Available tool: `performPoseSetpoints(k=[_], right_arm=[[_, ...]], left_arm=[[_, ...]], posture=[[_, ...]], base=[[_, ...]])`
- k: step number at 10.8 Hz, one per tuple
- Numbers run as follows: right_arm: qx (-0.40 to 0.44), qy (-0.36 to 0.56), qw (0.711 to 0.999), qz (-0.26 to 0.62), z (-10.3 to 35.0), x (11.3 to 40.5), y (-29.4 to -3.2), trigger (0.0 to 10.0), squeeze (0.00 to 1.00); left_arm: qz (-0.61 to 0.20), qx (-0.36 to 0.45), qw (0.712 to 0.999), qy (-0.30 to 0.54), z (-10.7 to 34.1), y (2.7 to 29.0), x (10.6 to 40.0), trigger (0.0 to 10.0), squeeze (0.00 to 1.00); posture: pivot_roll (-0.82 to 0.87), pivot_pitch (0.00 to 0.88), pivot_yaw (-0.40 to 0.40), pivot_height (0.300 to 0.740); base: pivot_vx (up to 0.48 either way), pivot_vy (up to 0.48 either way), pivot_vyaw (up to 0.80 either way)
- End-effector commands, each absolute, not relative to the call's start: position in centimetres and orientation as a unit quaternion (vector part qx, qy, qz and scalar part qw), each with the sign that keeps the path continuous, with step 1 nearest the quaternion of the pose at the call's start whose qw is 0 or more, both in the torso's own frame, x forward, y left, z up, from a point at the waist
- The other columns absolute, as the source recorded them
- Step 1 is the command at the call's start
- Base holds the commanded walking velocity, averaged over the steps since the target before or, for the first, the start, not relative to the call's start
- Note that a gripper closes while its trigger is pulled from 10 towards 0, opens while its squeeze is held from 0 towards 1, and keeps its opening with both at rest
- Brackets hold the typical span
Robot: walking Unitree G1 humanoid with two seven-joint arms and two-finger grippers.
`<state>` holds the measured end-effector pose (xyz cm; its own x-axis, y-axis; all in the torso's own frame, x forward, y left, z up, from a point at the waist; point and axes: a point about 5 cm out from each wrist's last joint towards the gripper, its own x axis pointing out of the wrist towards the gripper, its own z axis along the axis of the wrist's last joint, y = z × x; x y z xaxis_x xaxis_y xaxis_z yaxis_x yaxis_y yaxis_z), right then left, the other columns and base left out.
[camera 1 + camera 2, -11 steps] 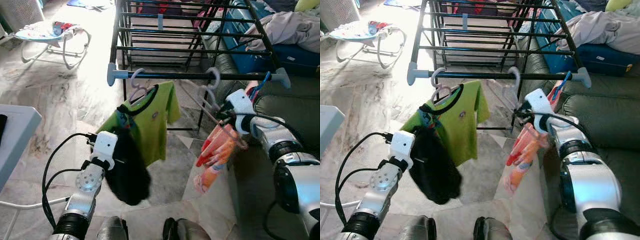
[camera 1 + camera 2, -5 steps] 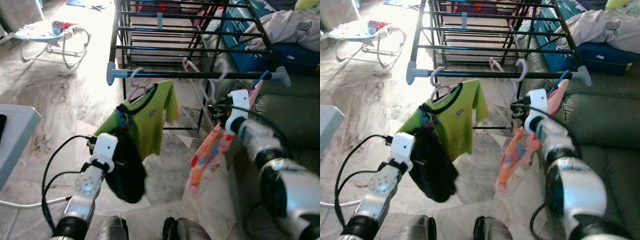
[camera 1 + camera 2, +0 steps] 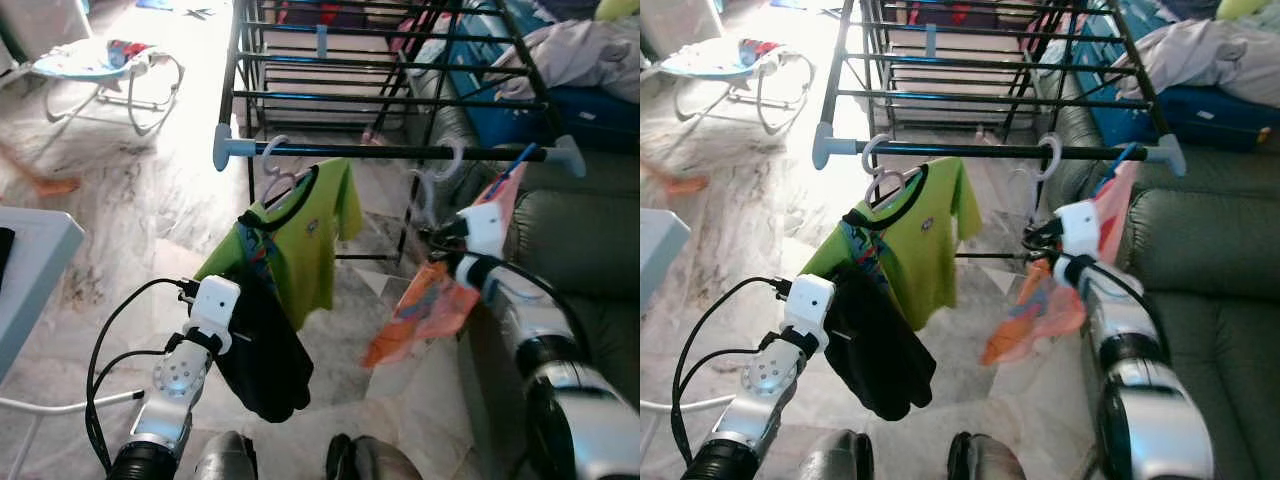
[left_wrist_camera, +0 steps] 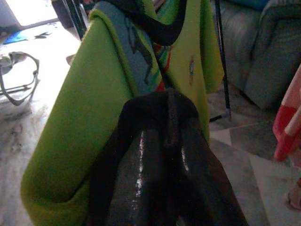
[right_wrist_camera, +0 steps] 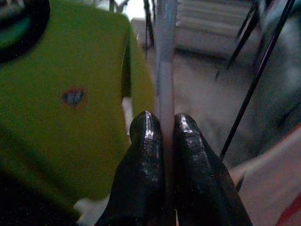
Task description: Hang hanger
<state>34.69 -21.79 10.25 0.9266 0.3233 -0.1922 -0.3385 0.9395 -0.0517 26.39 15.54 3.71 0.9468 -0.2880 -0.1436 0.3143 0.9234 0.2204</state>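
A pale hanger [image 5: 165, 56] carrying no garment is pinched in my right gripper [image 5: 163, 123], which is shut on its stem. Its hook [image 3: 1048, 152] sits at the black front rail [image 3: 390, 152] of the drying rack; whether it rests on the rail I cannot tell. A green T-shirt [image 3: 305, 235] hangs from the same rail on a white hanger [image 3: 272, 165]. My left gripper [image 4: 157, 165] is low in front of the T-shirt, shut on a black garment [image 3: 262, 352] that drapes over its fingers.
The drying rack [image 3: 380, 60] stands straight ahead. A grey-green sofa [image 3: 590, 235] is close on the right, with a blue box and laundry [image 3: 590, 60] behind it. A baby bouncer [image 3: 100, 65] sits far left; a white table corner [image 3: 35, 250] is near left.
My right gripper has turned with the hanger, and the orange garment has swung up and outward. The left gripper still holds the black garment, slightly lower.
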Motion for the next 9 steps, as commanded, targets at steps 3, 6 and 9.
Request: performPoseSetpoints(k=[3,6,9], right_arm=[[-0.151,0.0,0.977,0.149,13.6,34.9,-22.9,0.0,0.0],[-0.175,-0.006,0.972,0.157,14.2,34.8,-23.0,0.0,0.0],[-0.25,0.056,0.933,0.252,13.4,33.6,-23.3,0.0,0.0]], left_arm=[[-0.169,0.125,0.977,0.04,4.4,14.4,27.0,10.0,0.0],[-0.168,0.124,0.977,0.047,4.1,14.4,26.6,10.0,0.0],[-0.171,0.124,0.976,0.053,3.9,14.2,26.6,10.0,0.0]], posture=[[0.03,0.109,-0.065,0.74],[0.03,0.11,-0.074,0.74],[0.02,0.113,-0.072,0.74]], base=[[0.0,0.0,0.0],[0.0,0.0,0.0],[0.0,0.0,0.0]])
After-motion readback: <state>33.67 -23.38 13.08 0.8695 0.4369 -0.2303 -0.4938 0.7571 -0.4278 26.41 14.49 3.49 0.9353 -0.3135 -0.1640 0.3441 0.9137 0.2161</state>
